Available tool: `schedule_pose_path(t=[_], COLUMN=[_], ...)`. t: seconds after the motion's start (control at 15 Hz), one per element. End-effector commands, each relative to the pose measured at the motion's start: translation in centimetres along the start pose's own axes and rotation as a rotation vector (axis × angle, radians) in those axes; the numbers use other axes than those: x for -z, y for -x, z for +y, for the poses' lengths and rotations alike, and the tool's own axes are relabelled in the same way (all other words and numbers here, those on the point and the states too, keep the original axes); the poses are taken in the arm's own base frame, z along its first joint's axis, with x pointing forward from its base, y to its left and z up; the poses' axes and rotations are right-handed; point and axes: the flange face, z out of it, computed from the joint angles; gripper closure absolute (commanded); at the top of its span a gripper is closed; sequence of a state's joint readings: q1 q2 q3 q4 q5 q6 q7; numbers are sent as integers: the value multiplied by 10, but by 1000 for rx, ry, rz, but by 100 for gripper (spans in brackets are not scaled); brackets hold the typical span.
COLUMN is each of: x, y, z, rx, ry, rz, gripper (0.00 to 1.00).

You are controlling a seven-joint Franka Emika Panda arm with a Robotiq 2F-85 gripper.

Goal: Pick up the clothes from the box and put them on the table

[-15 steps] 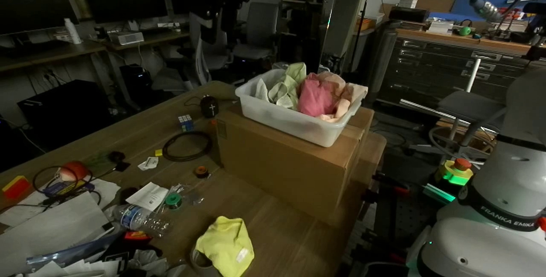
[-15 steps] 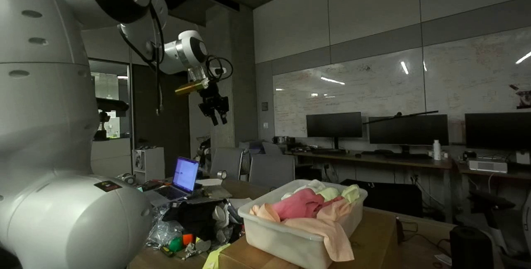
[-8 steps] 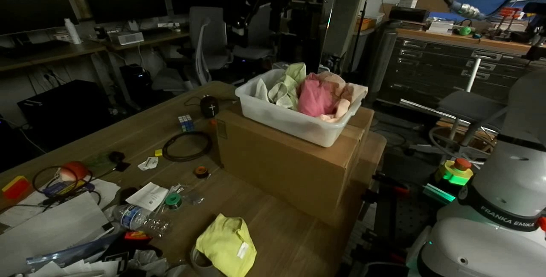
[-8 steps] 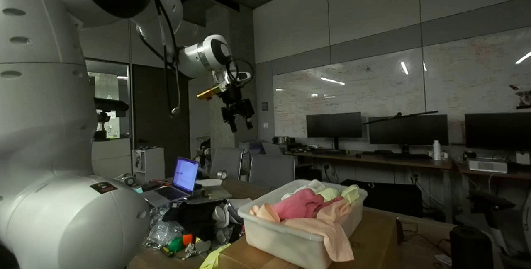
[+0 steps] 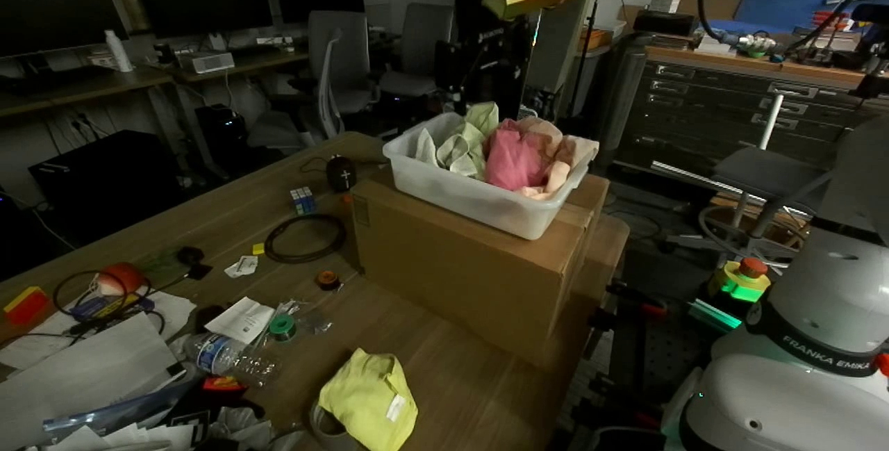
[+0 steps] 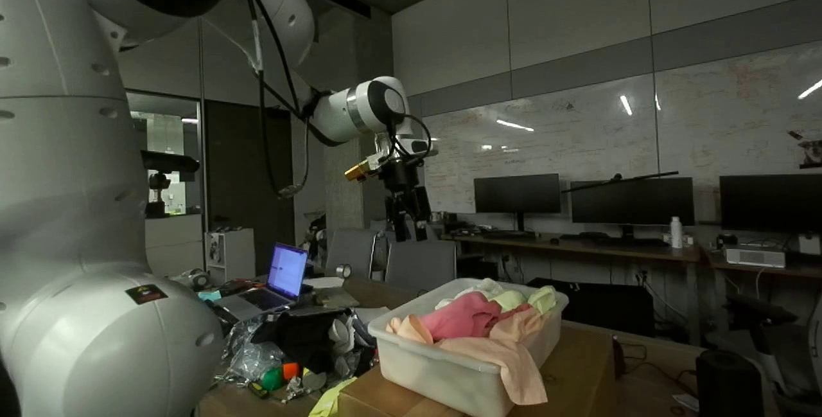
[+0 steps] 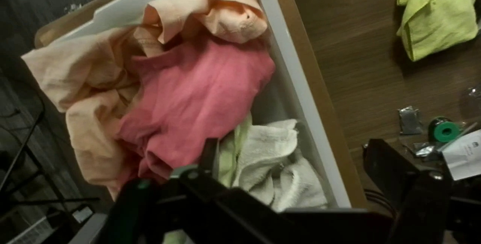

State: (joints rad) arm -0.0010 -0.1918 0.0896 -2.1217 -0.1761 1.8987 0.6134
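while higher than the clothes [image 7: 203, 97], a gripper [image 7: 292, 146] with jaws wide, "franka emika" label [image 5: 826, 356] on the arm [image 5: 830, 277].

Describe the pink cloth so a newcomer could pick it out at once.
Start at the large cardboard box on the wooden table; a whitish plastic bin sits on top of it. In that bin, the pink cloth lies bunched between peach cloth and pale green cloth. Its deep rosy pink sets it apart from those paler neighbours.
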Motion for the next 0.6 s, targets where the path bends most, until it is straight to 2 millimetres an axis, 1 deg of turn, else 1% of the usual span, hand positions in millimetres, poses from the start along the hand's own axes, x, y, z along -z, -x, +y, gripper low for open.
schedule_pose_path(t=[0.0,0.13,0.27,0.53], x=[-31,-49,-64,-91], y=[-5,-10,-14,-20], z=[31,46,55,59], rx=[-118,-161,-189,-216], ry=[-38,-55,-71,-76], rz=[-64,-92,-108,-119], gripper=[0,0,0,0])
